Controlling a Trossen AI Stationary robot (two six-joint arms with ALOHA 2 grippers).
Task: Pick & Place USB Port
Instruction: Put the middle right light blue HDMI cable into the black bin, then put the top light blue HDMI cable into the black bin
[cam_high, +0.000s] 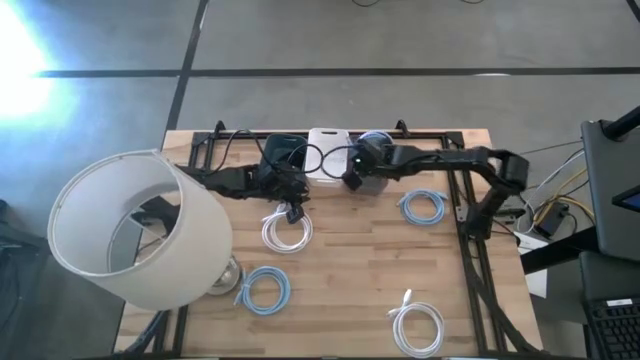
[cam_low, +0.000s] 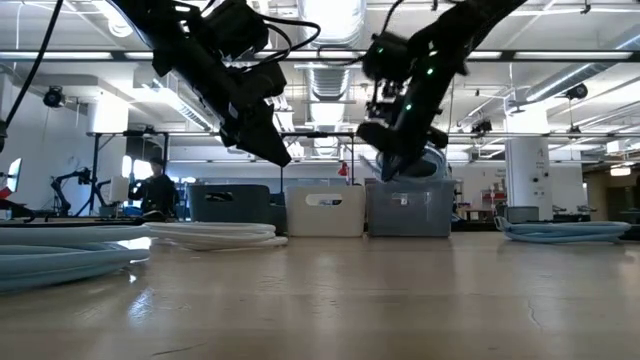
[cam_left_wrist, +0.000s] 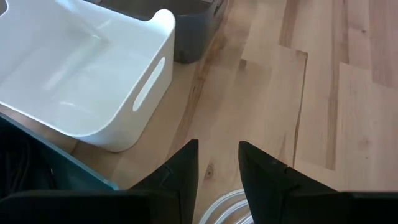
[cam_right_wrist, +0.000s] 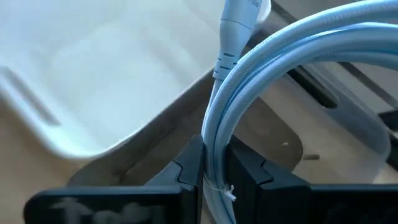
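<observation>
My right gripper (cam_right_wrist: 212, 168) is shut on a coiled light-blue USB cable (cam_right_wrist: 292, 59) and hangs over the grey bin (cam_high: 377, 183) at the table's far edge; the low view shows the right gripper (cam_low: 395, 160) well above the table. My left gripper (cam_left_wrist: 217, 163) is open and empty, hovering above a white cable coil (cam_high: 287, 232) that lies flat on the table. The white bin (cam_left_wrist: 93, 81) stands just beyond it. My right gripper pinches several strands of the blue coil (cam_right_wrist: 214, 146) between its two fingers, beside a small white tie (cam_right_wrist: 225, 193). The coil is lifted clear and loops out past the fingers, with the plug end (cam_right_wrist: 239, 18) sticking up beside the bundle.
Three bins line the far edge: dark (cam_high: 285, 152), white (cam_high: 328, 150) and grey. More coils lie on the table: blue (cam_high: 422, 207), blue (cam_high: 265, 290) and white (cam_high: 417, 325). A large white lampshade (cam_high: 130, 230) fills the left side. A black frame rims the table.
</observation>
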